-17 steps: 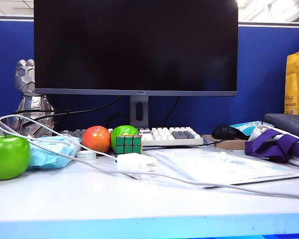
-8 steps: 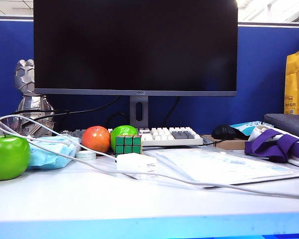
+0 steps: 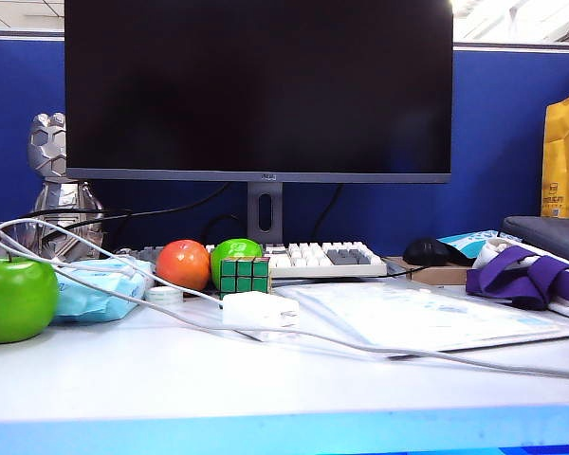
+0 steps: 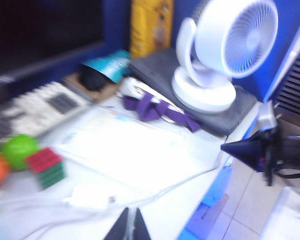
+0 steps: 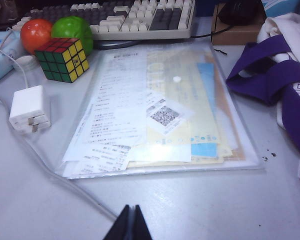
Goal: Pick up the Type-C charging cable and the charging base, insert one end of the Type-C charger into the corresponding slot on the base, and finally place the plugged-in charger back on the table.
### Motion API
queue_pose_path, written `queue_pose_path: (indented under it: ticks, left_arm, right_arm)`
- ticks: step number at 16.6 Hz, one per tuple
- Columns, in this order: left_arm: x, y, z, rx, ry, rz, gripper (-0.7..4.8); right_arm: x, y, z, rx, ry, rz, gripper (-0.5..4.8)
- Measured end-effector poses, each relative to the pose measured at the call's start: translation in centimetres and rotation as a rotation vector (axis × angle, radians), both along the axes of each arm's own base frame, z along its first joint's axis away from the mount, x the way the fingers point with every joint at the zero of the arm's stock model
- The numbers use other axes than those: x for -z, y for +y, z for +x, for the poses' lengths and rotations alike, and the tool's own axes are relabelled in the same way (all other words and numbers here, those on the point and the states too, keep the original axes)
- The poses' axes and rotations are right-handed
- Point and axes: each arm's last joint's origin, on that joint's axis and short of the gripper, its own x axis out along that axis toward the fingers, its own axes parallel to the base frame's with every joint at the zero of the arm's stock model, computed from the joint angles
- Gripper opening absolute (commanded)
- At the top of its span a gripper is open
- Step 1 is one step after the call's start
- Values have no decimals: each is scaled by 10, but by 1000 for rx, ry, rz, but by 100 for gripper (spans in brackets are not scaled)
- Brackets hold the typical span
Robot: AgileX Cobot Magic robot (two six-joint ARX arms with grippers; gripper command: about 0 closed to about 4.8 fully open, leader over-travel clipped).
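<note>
Blur softens the left wrist view: the left gripper (image 4: 128,225), jaws pressed together and empty, hangs above the table (image 3: 266,379), with the base (image 4: 90,196) just ahead of its tips. Cable (image 3: 123,289) runs from the base out of view. Right gripper (image 5: 128,222), also closed on nothing, hovers near a document sleeve (image 5: 160,110); the base (image 5: 30,108) lies well off beside a cube (image 5: 62,59).

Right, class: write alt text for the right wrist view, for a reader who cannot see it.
A clear plastic folder of printed papers lies on the pale table, beyond the shut right claw. Beside the folder rests a small white charging base with a thin white cable; behind sit a multicoloured Rubik's cube, two round fruits and a keyboard.
</note>
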Motion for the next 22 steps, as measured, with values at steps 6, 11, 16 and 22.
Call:
queue_pose_path:
  ticks: [6,11,16,22]
  left_arm:
    - [116,-24,33,-9,-95,-173,16]
    - [203,-10,24,-208,-29,-232,17]
    - [225,12,18,-410,22,-172,16]
    - [231,44,22,-703,4,-99,-6]
  right_arm:
    - [0,0,0,0,0,0,-5]
    - [0,0,0,0,0,0,-5]
    - [0,0,0,0,0,0,-5]
    - [0,0,0,0,1,0,-5]
